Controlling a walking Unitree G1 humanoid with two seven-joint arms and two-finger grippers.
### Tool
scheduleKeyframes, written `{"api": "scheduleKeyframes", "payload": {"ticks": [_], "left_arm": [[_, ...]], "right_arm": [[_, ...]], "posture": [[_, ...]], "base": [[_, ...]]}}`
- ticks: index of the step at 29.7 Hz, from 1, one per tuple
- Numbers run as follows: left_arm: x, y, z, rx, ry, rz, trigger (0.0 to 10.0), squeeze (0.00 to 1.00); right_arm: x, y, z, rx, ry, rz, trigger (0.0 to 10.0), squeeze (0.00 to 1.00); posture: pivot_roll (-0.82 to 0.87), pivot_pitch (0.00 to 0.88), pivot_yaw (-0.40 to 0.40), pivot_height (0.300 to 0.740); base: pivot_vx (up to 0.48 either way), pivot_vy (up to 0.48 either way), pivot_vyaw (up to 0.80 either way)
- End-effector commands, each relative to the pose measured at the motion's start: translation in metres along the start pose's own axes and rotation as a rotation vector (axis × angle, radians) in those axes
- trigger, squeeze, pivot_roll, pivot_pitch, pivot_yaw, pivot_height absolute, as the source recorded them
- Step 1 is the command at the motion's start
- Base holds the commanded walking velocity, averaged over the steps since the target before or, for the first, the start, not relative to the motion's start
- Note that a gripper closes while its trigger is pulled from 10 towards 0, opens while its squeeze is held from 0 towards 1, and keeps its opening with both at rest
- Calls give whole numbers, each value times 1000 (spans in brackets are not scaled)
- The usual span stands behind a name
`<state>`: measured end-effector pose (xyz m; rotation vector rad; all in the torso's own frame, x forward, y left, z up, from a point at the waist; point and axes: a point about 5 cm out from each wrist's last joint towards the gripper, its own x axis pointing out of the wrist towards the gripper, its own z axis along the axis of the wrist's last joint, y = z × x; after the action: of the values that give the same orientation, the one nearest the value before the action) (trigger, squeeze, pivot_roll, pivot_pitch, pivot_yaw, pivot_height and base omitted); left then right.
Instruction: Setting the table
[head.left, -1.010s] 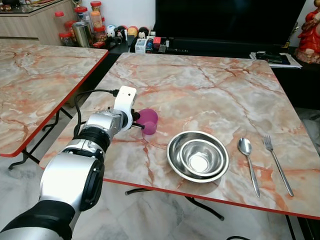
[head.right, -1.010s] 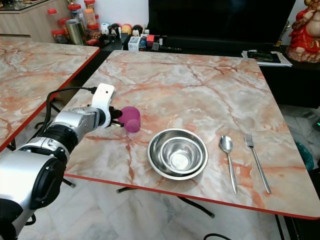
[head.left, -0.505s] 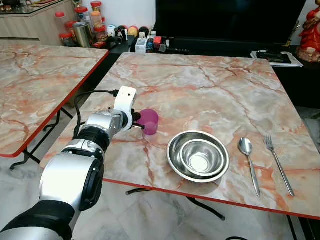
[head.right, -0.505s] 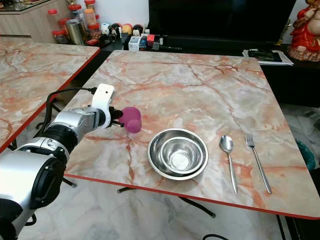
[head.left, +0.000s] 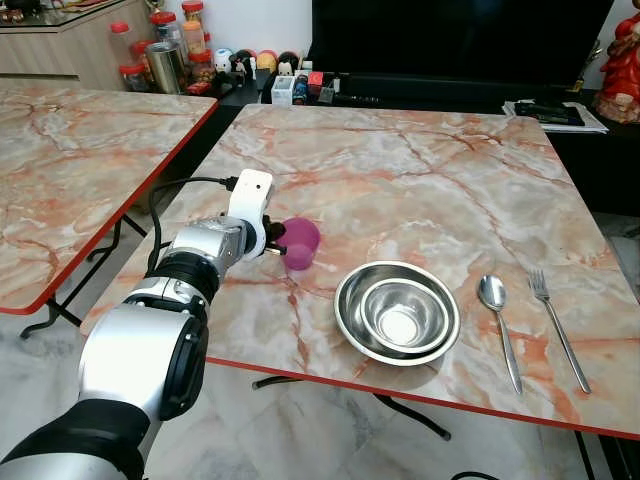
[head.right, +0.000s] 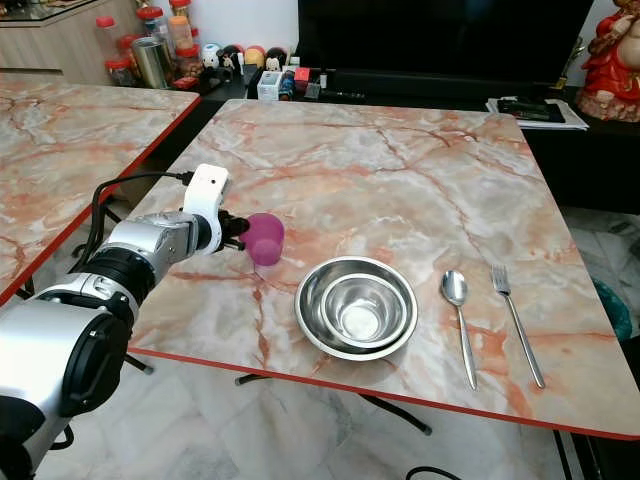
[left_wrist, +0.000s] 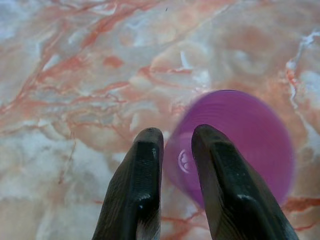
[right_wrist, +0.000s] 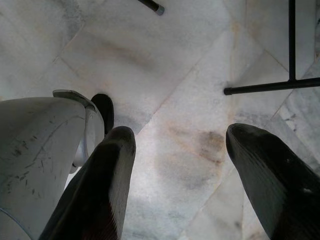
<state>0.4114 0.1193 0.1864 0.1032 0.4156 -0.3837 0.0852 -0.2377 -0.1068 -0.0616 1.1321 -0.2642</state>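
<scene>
Bright, even indoor light, head views sharp; soft glare inside the steel bowl (head.left: 398, 312); purple cup (left_wrist: 235, 140) slightly blurry up close in the left wrist view.

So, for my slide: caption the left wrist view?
Left gripper close beside a purple cup above the marble table.

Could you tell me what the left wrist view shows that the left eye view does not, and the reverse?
The left wrist view shows the left gripper fingers close beside the purple cup, both outside it. The left eye view shows the steel bowl, spoon and fork laid out to the cup's right. Both show the cup on the marble table.
</scene>
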Motion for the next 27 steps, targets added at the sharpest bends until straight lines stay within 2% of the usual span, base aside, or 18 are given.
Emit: {"api": "scheduleKeyframes", "payload": {"ticks": [1,2,18,19,20,21,22,23,24,25,26,27], "left_arm": [[-1,0,9,13,-24,0,10000,639],[-1,0,10,9,-31,1,10000,0],[-1,-3,18,10,-75,-7,10000,0],[-4,0,31,9,-185,3,10000,0],[-4,0,31,9,-185,3,10000,0],[-8,3,41,3,-296,21,10000,0],[-10,5,45,-4,-339,31,10000,0],[-10,5,45,-4,-339,31,10000,0],[-14,9,48,-5,-426,58,10000,0],[-16,11,46,-2,-459,79,10000,0],[-17,14,43,-7,-485,101,10000,0],[-21,20,33,18,-531,172,10000,0]], "right_arm": [[0,-2,0,19,-3,-11,10000,0],[-1,-2,-2,18,3,-9,10000,0],[-1,-10,-2,13,14,-17,10000,0],[0,-11,-2,9,13,-19,10000,0],[0,-11,-2,9,13,-19,10000,0],[0,-11,-1,9,8,-22,10000,0],[0,-11,0,11,5,-23,10000,0],[0,-11,0,11,5,-23,10000,0],[0,-12,2,20,-6,-28,10000,0],[1,-11,4,25,-12,-29,10000,0],[1,-11,7,28,-19,-29,10000,0],[2,-8,11,23,-33,-21,10000,0]], "posture": [[-12,0,30,740],[-12,0,30,740],[-15,0,18,740],[-24,0,20,740],[-24,0,20,740],[-39,0,27,740],[-49,0,31,740],[-49,0,31,740],[-54,0,34,740],[-65,0,33,740],[-67,0,32,740],[-69,0,34,740]], "base": [[0,0,0],[0,0,0],[0,0,0],[0,0,0],[0,0,0],[0,0,0],[0,0,0],[0,0,0],[0,0,0],[0,0,0],[0,0,0],[0,0,0]]}}
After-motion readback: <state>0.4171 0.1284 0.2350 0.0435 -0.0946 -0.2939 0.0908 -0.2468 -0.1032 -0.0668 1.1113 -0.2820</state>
